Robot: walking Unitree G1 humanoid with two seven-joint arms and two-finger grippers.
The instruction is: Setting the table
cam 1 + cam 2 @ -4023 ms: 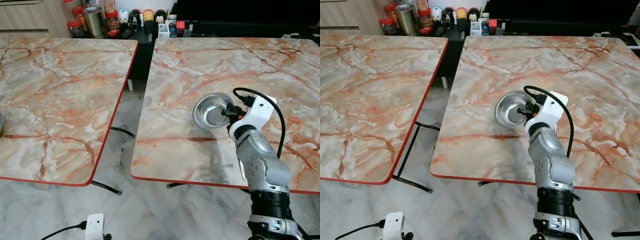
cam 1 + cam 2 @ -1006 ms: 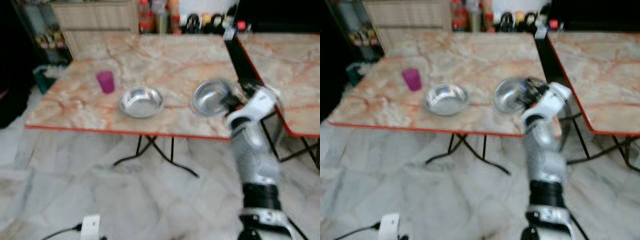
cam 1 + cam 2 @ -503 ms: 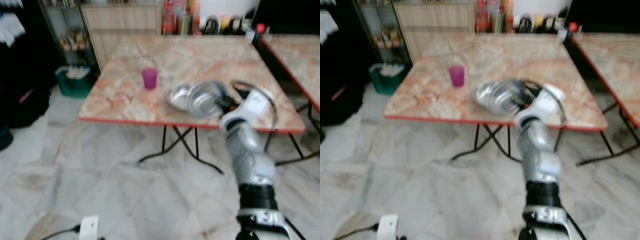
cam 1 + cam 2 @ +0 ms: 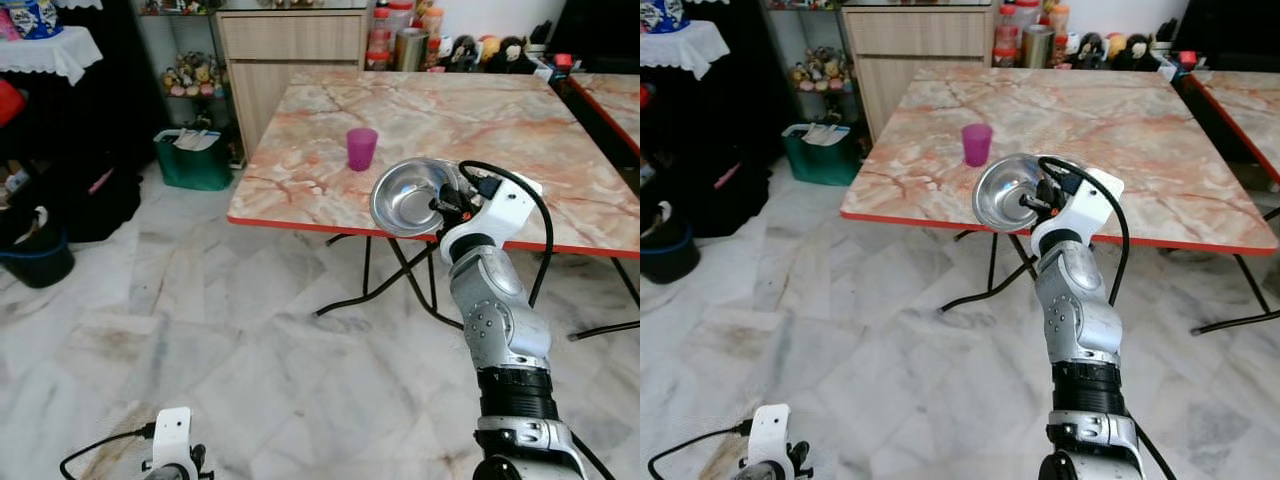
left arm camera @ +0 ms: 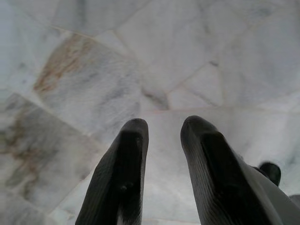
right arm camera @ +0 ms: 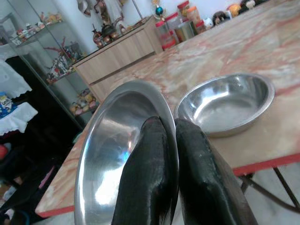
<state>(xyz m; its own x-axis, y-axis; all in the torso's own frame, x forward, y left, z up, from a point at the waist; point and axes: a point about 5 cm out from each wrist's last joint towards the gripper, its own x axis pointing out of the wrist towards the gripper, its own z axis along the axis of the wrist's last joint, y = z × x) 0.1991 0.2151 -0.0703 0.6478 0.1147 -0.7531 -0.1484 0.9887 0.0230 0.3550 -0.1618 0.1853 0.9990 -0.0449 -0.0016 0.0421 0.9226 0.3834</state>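
1. Before the near edge of the marble-patterned table (image 4: 520, 130), raised off its surface: one steel bowl (image 4: 408, 196), carried tilted, hollow facing the robot. Held by the right tool (image 6: 171, 140), whose two black fingers are pinched together on the rim, one inside the bowl and one behind.

2. On the table, just beyond the carried bowl: a second steel bowl (image 6: 224, 105), resting upright near the red edge. A purple cup (image 4: 361, 148) stands further in, apart from both.

3. Left tool (image 5: 161, 136): idle, hanging low over the pale stone floor (image 4: 200, 330), fingers parted with a narrow gap, nothing between them.

4. Handling, carried bowl: thin polished metal, judged light and rigid; will not deform under the pinch. Not fragile, though it would likely clatter if dropped.

5. Surface: smooth and glossy, judged slippery. A rim pinch with the bowl cantilevered off one side may let it swing or slip under a quick move.

6. Where to hold: the rolled rim is the only practical purchase, as taken now. Lowering should probably bring the base flat to the table before the fingers part.
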